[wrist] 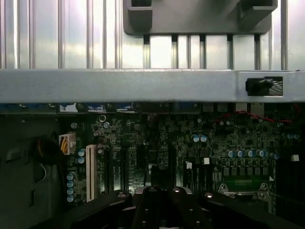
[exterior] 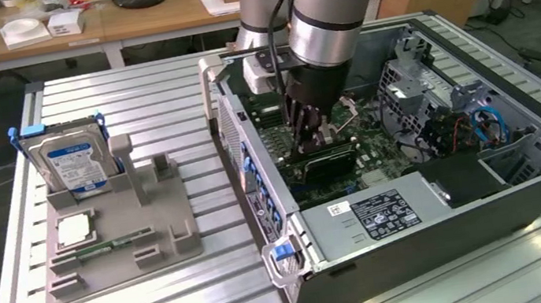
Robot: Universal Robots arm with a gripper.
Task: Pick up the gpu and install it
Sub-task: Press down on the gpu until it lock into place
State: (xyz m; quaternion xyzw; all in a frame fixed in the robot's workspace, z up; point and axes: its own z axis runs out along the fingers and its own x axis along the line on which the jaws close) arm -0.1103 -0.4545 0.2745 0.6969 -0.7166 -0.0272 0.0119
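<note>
We see the gripper (exterior: 314, 145) pressed together over the gpu (exterior: 323, 161) inside the open computer case (exterior: 531, 194), whose white labels we cannot read.

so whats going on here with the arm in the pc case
The robot arm is reaching down into the open computer case, its pincer shut and low over the motherboard. Right beneath it sits the gpu, a dark card lying across the board; whether it is fully seated cannot be told. On the grey holder at the exterior view's left, the hard drive stands upright and the memory stick lies flat, both untouched.
</note>
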